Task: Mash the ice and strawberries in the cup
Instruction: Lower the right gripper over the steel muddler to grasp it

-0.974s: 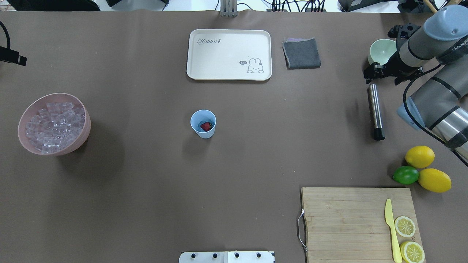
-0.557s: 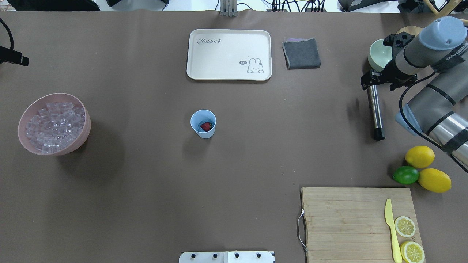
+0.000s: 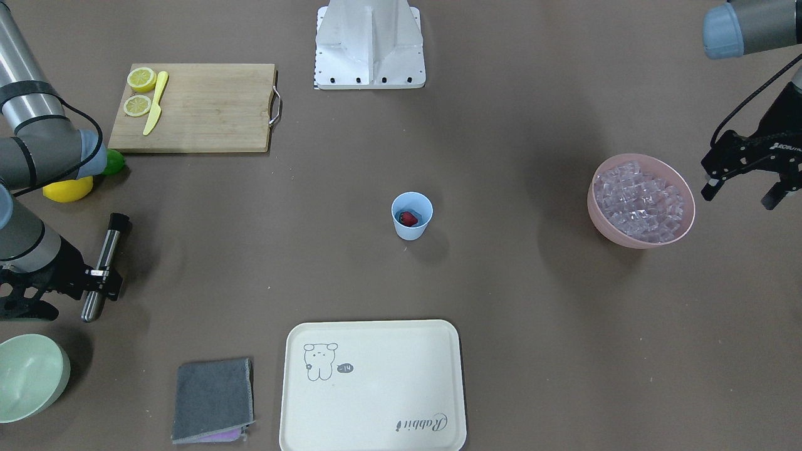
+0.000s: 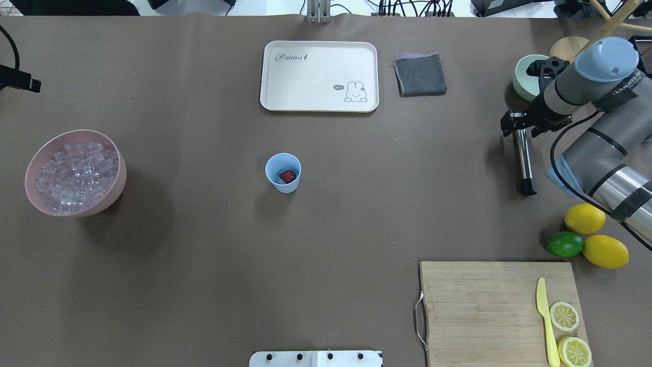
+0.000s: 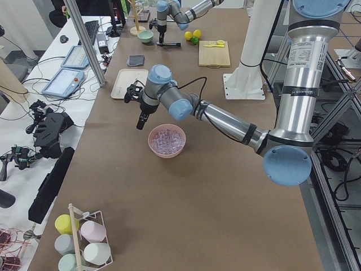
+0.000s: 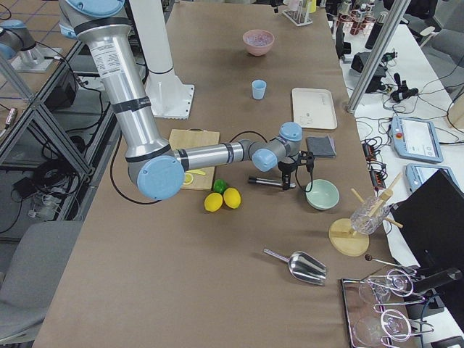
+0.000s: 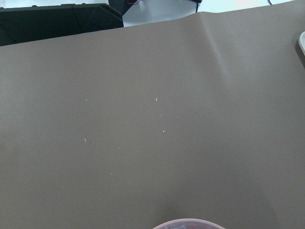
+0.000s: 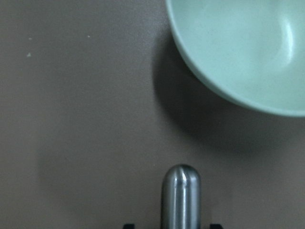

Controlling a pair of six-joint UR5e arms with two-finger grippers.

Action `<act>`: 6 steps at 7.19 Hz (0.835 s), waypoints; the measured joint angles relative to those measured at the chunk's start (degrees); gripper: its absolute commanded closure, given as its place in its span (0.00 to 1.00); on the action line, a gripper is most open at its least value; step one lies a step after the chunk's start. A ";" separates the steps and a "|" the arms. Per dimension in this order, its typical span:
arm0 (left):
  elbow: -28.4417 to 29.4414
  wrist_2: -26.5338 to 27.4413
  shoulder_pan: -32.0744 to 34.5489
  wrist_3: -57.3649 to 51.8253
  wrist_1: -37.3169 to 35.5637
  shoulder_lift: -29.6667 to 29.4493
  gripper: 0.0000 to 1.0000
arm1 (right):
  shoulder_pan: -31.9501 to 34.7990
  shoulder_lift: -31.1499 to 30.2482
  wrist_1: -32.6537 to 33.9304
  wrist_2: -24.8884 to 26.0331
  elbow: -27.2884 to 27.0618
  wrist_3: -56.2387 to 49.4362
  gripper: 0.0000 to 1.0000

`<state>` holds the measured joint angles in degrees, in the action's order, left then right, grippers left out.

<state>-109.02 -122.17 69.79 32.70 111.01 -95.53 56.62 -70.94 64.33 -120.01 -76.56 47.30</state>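
While the light blue cup (image 4: 283, 173) stands alone at the middle of the table (image 4: 204, 255) with the strawberry (image 4: 288, 176) inside, the ice (image 4: 76, 177) lies heaped in the pink bowl (image 4: 109, 201), well apart on the robot's left. Taken so near one end, the round steel muddler (image 4: 523, 158) may roll or droop, and the unheld cup could tip under pressing. The right tool (image 4: 518, 131) straddles that end, fingers wide, seemingly not touching; the left tool (image 3: 739, 197) hangs wide and empty beside the bowl.

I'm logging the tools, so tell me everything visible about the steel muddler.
The muddler is a slim shiny steel cylinder, rounded at one end, black-tipped at the other. It lies flat on the brown table near the pale green bowl. The right gripper straddles its rounded end, jaws open, apparently not touching.
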 measured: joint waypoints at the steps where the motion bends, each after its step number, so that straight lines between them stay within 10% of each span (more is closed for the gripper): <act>1: 0.02 0.00 0.00 0.00 0.00 -0.05 0.02 | -0.01 0.01 0.01 -0.08 0.19 0.02 1.00; 6: 0.18 0.00 0.01 -0.02 -0.08 0.01 0.02 | 1.68 4.47 2.52 -2.38 -0.28 -1.07 1.00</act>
<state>-108.84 -122.17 69.80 32.68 110.92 -95.52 58.30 -66.47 66.85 -122.39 -76.84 46.23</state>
